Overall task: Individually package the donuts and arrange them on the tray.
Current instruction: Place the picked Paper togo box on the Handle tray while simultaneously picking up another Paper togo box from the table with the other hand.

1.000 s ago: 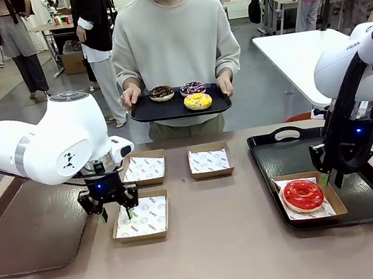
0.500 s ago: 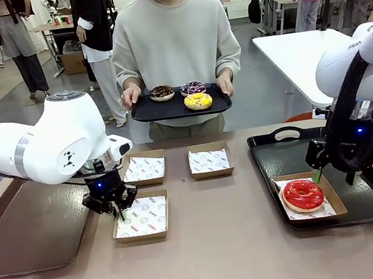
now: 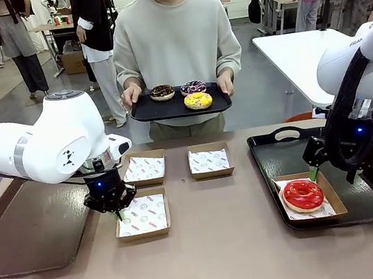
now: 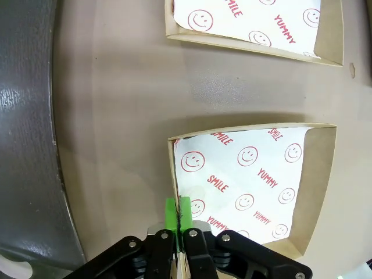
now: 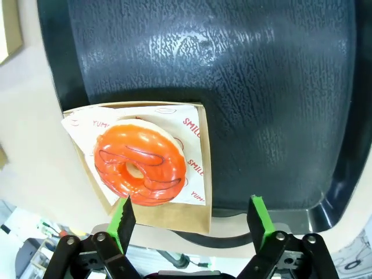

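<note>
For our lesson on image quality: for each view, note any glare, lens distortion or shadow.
Front view: even light, no harsh shadows on the table. Left wrist view: the wide-angle lens bows the straight walls of the paper-lined box. Right wrist view: white glare streaks the black tray; the red donut looks washed towards orange.

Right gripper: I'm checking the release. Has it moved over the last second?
Yes. The right gripper has opened and risen slightly from the far edge of the box holding the red donut.
</note>
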Robot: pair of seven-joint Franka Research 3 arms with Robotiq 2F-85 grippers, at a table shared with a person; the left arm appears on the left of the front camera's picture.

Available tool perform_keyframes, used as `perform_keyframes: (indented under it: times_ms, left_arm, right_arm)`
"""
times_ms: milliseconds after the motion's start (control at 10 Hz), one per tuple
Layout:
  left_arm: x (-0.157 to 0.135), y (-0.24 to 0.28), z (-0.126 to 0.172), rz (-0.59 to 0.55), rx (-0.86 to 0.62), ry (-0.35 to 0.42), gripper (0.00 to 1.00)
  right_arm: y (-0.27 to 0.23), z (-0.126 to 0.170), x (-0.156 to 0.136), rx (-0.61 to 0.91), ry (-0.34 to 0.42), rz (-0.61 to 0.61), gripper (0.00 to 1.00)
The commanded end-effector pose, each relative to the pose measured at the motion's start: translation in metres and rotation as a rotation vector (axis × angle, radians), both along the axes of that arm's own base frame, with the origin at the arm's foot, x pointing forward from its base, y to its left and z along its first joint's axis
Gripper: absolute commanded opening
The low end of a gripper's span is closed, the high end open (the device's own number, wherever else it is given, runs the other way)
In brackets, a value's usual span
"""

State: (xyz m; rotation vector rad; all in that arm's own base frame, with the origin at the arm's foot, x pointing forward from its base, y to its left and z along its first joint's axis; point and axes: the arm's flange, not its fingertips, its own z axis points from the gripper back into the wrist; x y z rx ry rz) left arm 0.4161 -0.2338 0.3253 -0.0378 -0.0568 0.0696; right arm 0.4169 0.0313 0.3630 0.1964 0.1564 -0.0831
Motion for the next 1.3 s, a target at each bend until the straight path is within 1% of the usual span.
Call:
perform_keyframes:
  times_ms: [0, 100, 300, 500, 600, 700, 900, 1100, 1200]
  left_arm:
    - [-0.004, 0.004, 0.011, -0.021, 0.021, 0.037, 0.0]
    - [-0.005, 0.01, 0.026, -0.064, 0.008, 0.05, 0.0]
    - [-0.005, 0.019, 0.073, -0.122, -0.006, 0.018, 0.0]
    - [0.006, 0.018, 0.117, -0.15, -0.016, -0.016, 0.0]
    - [0.013, 0.015, 0.135, -0.153, -0.012, -0.041, 0.0]
    - [0.024, 0.01, 0.151, -0.16, -0.028, -0.058, 0.0]
    - [0.045, -0.001, 0.172, -0.187, -0.031, -0.066, 0.0]
    - [0.07, -0.013, 0.189, -0.214, -0.015, -0.072, 0.0]
    - [0.081, -0.017, 0.194, -0.228, 0.002, -0.075, 0.0]
  right_arm:
    - [-0.011, 0.009, -0.017, 0.13, -0.006, 0.001, 1.0]
    - [-0.022, 0.022, -0.029, 0.248, 0.005, 0.028, 1.0]
    - [-0.071, 0.054, -0.055, 0.48, -0.062, -0.005, 1.0]
    - [-0.123, 0.075, -0.081, 0.647, -0.163, -0.049, 1.0]
    - [-0.15, 0.081, -0.095, 0.702, -0.243, -0.107, 1.0]
    - [-0.18, 0.083, -0.111, 0.773, -0.315, -0.171, 1.0]
    - [-0.219, 0.077, -0.142, 0.879, -0.41, -0.255, 1.0]
    - [-0.247, 0.062, -0.173, 0.959, -0.481, -0.327, 1.0]
    - [-0.255, 0.056, -0.185, 0.997, -0.507, -0.331, 1.0]
